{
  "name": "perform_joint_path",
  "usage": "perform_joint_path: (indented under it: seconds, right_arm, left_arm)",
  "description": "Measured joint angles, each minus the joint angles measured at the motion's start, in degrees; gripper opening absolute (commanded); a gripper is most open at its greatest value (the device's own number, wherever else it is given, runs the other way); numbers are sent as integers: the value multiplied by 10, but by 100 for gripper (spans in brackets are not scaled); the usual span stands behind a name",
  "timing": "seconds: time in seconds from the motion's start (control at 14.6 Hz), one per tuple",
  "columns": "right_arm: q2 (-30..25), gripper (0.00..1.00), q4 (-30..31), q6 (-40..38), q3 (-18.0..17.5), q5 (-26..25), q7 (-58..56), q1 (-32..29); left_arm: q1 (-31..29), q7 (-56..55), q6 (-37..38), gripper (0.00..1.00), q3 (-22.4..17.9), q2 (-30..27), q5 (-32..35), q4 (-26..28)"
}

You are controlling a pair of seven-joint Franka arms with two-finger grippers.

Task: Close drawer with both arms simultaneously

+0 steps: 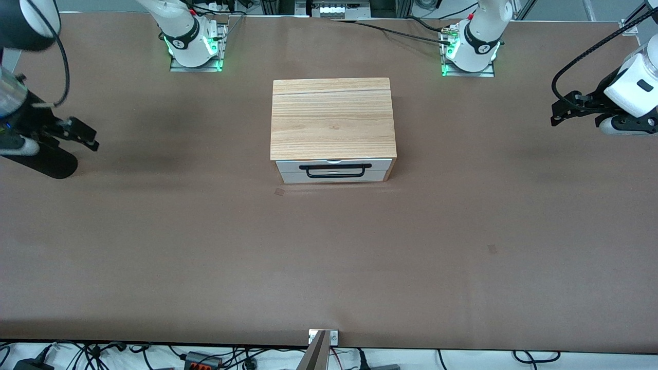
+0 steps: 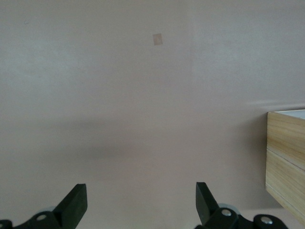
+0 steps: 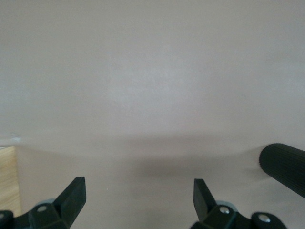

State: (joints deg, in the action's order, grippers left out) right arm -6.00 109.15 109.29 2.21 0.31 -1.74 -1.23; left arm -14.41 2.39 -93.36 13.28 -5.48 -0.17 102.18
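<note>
The drawer point(image 1: 333, 171) has a white front panel and a long black wire handle point(image 1: 335, 171). It sits in the front of a wooden box point(image 1: 331, 117) at mid-table, about flush with the box, and its floor is hidden. My left gripper point(image 1: 558, 110) is open and empty over the table at the left arm's end, well away from the box. In the left wrist view the gripper point(image 2: 140, 205) is open over bare table, with the box's side point(image 2: 286, 157) at the edge. My right gripper point(image 1: 85, 134) is open and empty at the right arm's end. It also shows open in the right wrist view point(image 3: 138, 202).
The brown table mat point(image 1: 205, 246) spreads around the box. Small tape patches lie on it point(image 1: 279, 191), point(image 1: 492, 248). A black ribbed cylinder point(image 3: 283, 167) is part of the right arm, beside the right gripper. Both arm bases point(image 1: 193, 43), point(image 1: 470, 49) stand on the far edge from the front camera.
</note>
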Motion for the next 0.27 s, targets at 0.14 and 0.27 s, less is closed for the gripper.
perform_joint_path:
  seconds: [0.14,0.27]
  right_arm:
    - [-26,100,-9,-58,-2,0,1,6]
    - [-26,100,-33,-113,-2,0,1,8]
  left_arm:
    - [0,0,0,100,0,0,0,0]
    - [0,0,0,100,0,0,0,1]
